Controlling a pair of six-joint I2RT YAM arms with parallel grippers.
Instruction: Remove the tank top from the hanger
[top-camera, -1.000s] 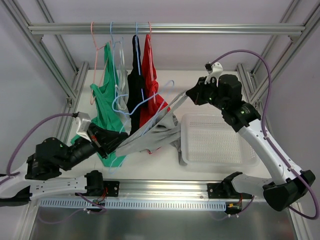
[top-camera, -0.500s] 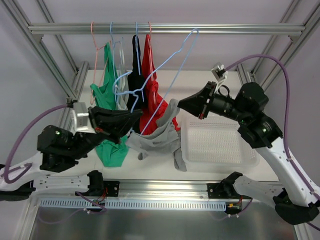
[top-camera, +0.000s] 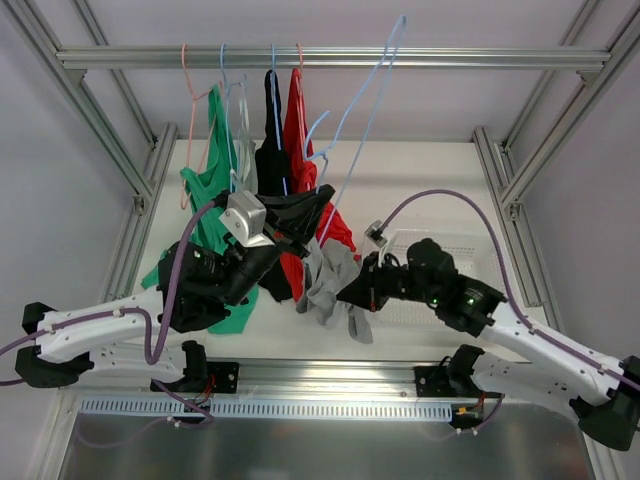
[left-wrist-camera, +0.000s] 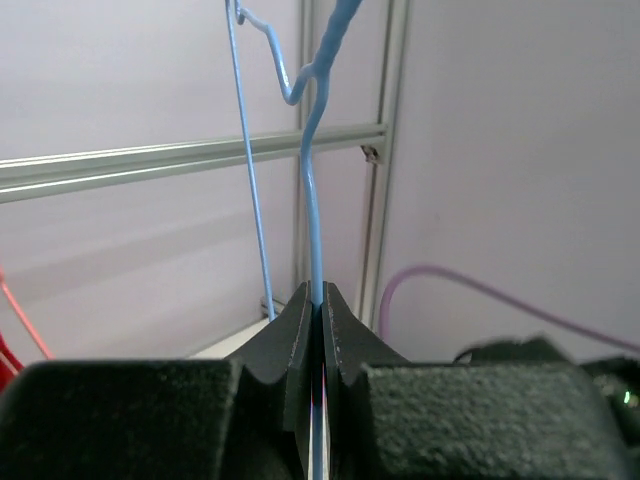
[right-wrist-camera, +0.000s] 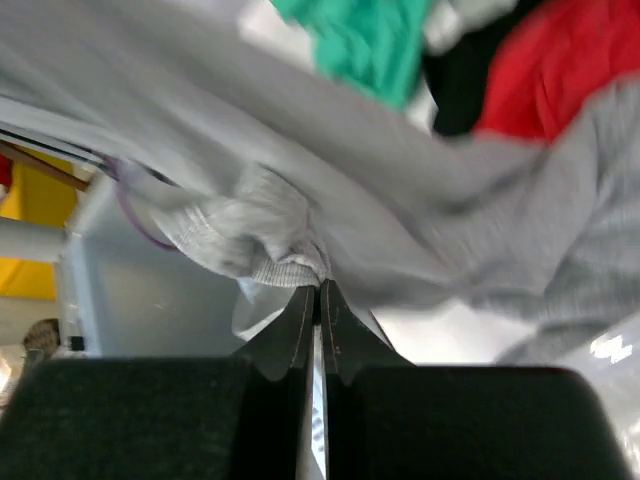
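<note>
The light-blue wire hanger (left-wrist-camera: 311, 220) stands nearly upright, its lower wire pinched between the left fingers (left-wrist-camera: 296, 340) and its hook well above them. The grey tank top (top-camera: 330, 280) droops bunched, 1 ribbed edge caught between the right fingers (right-wrist-camera: 293, 335).

The tank top (top-camera: 330, 282) is grey. The hanger (left-wrist-camera: 312, 220) is light blue. Other tops are green (top-camera: 205, 185), black (top-camera: 268, 160) and red (top-camera: 297, 125). The cable (top-camera: 430, 192) is purple. The tray (top-camera: 468, 250) is white with tiny dots.

no readable text, no labels, no brand marks, no numbers in any view
</note>
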